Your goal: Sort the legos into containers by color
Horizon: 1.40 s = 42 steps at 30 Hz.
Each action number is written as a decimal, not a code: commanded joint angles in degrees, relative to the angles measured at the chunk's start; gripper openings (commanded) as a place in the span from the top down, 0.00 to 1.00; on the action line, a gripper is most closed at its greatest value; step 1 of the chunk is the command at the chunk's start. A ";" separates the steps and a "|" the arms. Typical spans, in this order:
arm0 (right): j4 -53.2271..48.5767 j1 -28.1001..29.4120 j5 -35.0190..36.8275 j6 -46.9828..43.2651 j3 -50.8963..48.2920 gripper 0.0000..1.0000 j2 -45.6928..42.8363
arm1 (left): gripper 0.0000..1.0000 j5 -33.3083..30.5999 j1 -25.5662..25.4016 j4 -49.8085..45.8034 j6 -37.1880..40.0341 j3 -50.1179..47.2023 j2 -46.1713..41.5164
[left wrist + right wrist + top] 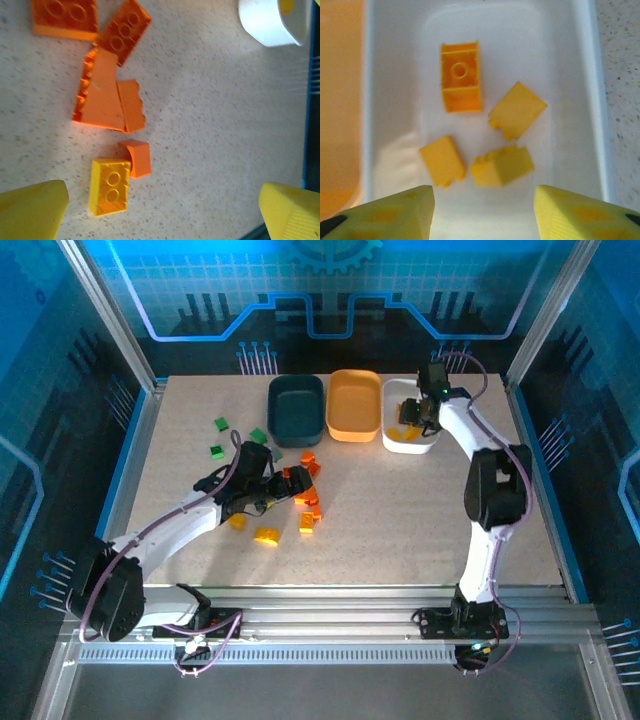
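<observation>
**Right end effector released above the white bin, left one spread wide over the loose pile**

The right end effector hangs over the white bin at the far right of the row of containers. Its jaws stand apart with nothing between them. Below it, four yellow bricks lie on the bin floor, apart from one another. The one nearest the far wall is turned over and shows its hollow underside.

In the overhead view the dark teal bin and the orange bin stand side by side to the left of the white one, and both look bare inside.

The left end effector hovers low over the middle of the surface, fully released and holding nothing. Its wrist camera shows a yellow two-stud brick lying on the surface, touching a small orange piece. Farther off lie two orange slope pieces pressed together, and two overturned orange bricks beyond them.

From above, the red-orange cluster sits just ahead of that end effector. A few yellow-orange bricks lie nearer the arm bases. Three green bricks are scattered to the left of the teal bin.
</observation>
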 commanded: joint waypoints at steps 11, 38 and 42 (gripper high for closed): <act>6.97 33.40 0.12 5.08 -10.52 0.37 -3.14 | 0.01 0.50 14.40 -9.44 -3.93 -6.04 -8.81; 4.38 35.04 5.05 4.45 -18.02 0.54 -3.51 | 0.01 0.63 14.81 -13.83 -4.09 -14.67 -25.13; 3.82 33.83 5.45 3.30 -19.72 0.53 -5.53 | 0.01 0.68 14.81 -13.68 -4.00 -14.58 -25.04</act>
